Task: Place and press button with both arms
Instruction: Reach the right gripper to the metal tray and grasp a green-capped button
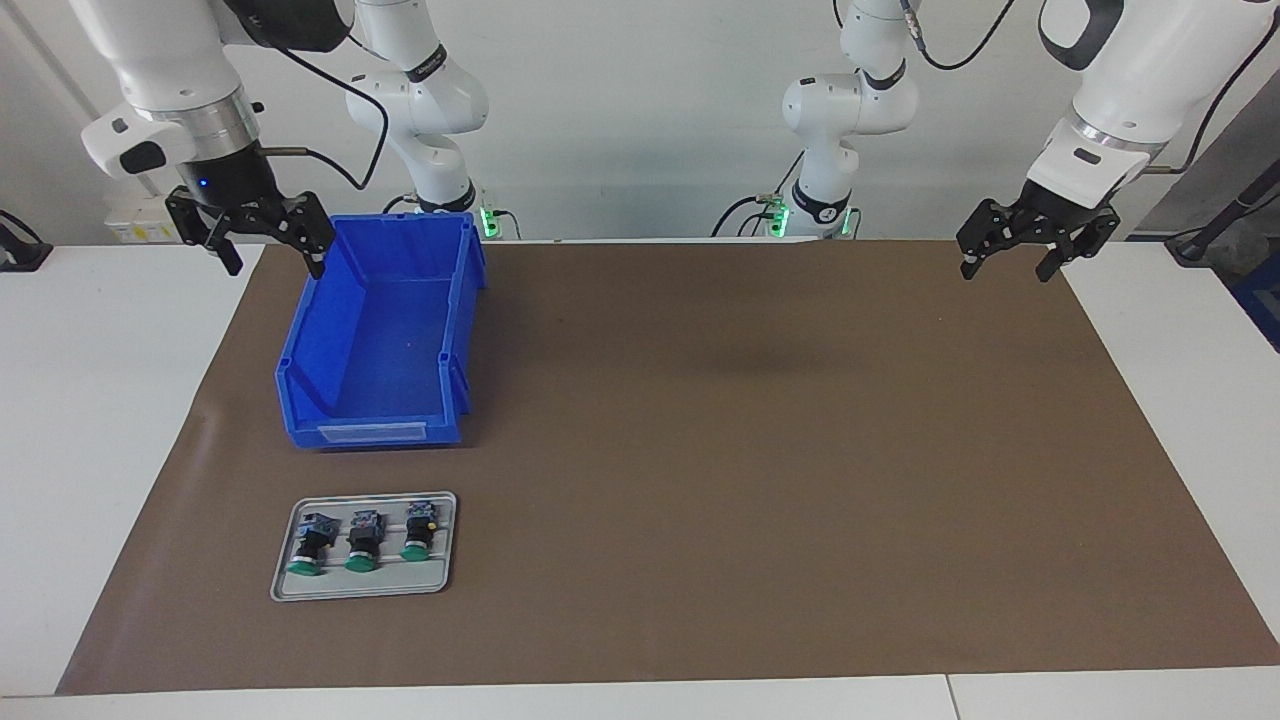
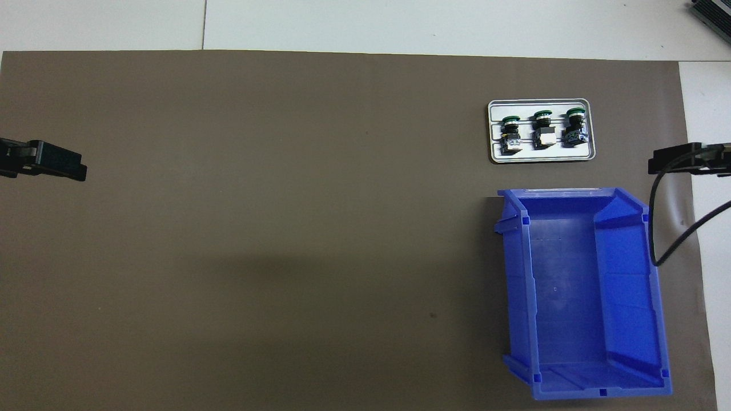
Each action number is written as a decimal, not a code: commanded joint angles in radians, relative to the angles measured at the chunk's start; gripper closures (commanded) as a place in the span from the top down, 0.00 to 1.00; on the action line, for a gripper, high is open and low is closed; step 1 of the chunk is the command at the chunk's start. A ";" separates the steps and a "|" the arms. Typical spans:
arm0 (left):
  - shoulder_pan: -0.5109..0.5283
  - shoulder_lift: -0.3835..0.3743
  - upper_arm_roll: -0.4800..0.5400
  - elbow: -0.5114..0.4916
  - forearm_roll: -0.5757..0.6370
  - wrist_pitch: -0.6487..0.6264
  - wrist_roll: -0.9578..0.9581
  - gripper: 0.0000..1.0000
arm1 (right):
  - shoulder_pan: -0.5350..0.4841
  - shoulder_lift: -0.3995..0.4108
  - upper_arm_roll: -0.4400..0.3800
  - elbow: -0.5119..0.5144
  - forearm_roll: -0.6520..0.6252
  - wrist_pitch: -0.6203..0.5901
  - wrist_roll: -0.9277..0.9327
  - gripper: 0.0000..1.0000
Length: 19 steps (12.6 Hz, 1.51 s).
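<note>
My right fingers (image 1: 265, 238) are hanging spread wide and empty, high up by the blue bin's (image 1: 380, 340) end farthest from my base. My left fingers (image 1: 1035, 243) are hovering wide and empty over the brown mat's (image 1: 760, 450) edge, well apart from the bin. Three green-capped buttons (image 1: 360, 540) are lying in a grey tray (image 1: 440, 575) just beside the bin, farther from me, on the tabletop (image 1: 90, 400). Nothing is blocking them.
</note>
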 commanded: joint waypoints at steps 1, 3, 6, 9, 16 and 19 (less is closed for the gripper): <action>0.007 -0.027 -0.008 -0.030 0.019 -0.002 -0.010 1.00 | -0.015 0.172 0.009 0.064 0.034 0.128 -0.018 1.00; 0.007 -0.027 -0.008 -0.030 0.019 -0.002 -0.010 1.00 | -0.010 0.305 0.009 0.098 0.037 0.279 -0.018 1.00; 0.007 -0.027 -0.008 -0.030 0.019 0.000 -0.009 1.00 | -0.002 0.456 0.013 0.098 0.041 0.505 -0.016 1.00; 0.007 -0.027 -0.008 -0.030 0.019 -0.002 -0.010 1.00 | 0.008 0.537 0.015 0.080 0.044 0.594 -0.016 1.00; 0.007 -0.027 -0.008 -0.030 0.019 -0.002 -0.010 1.00 | 0.011 0.602 0.018 -0.009 0.042 0.734 -0.047 0.99; 0.007 -0.027 -0.008 -0.030 0.019 -0.002 -0.010 1.00 | 0.013 0.601 0.018 -0.025 0.044 0.734 -0.072 0.57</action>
